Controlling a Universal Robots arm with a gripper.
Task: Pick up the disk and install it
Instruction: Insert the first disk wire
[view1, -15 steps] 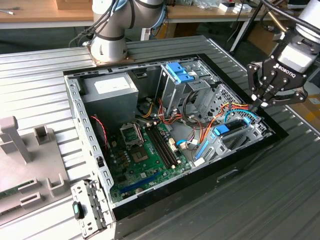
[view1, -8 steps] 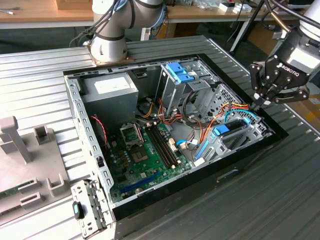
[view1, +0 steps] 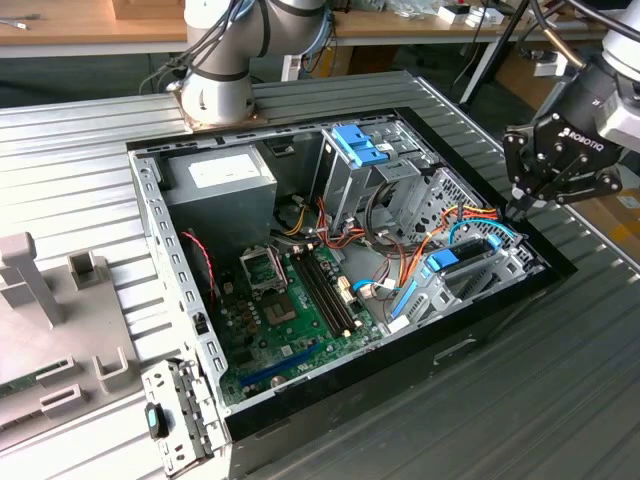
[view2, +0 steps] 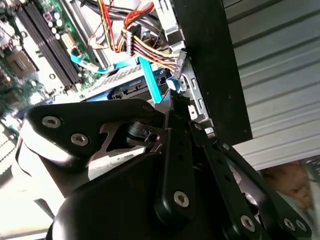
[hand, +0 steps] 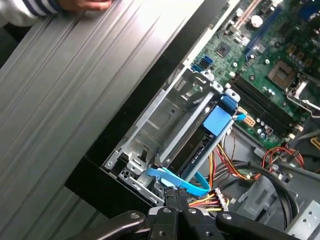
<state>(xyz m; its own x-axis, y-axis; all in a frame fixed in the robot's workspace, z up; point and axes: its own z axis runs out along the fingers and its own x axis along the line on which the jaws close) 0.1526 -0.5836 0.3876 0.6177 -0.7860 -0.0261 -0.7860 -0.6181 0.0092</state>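
gripper (view1: 516, 207): black, fingers drawn together to a point, hanging over the case corner at the exterior view's right
fingertips (hand: 173, 199): just beside a light-blue flat cable (hand: 176, 181) – whether they pinch it cannot be told
disk (hand: 194, 153): slotted in the metal drive cage (hand: 150, 125), under a blue bracket (hand: 218, 120)
computer case (view1: 150, 200): open – lying on a ribbed metal table (view1: 80, 140)
person's hand (hand: 90, 4): on the table, well apart

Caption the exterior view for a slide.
Robot hand at the edge of the open computer case, beside the blue-framed disk seated in its drive bay.
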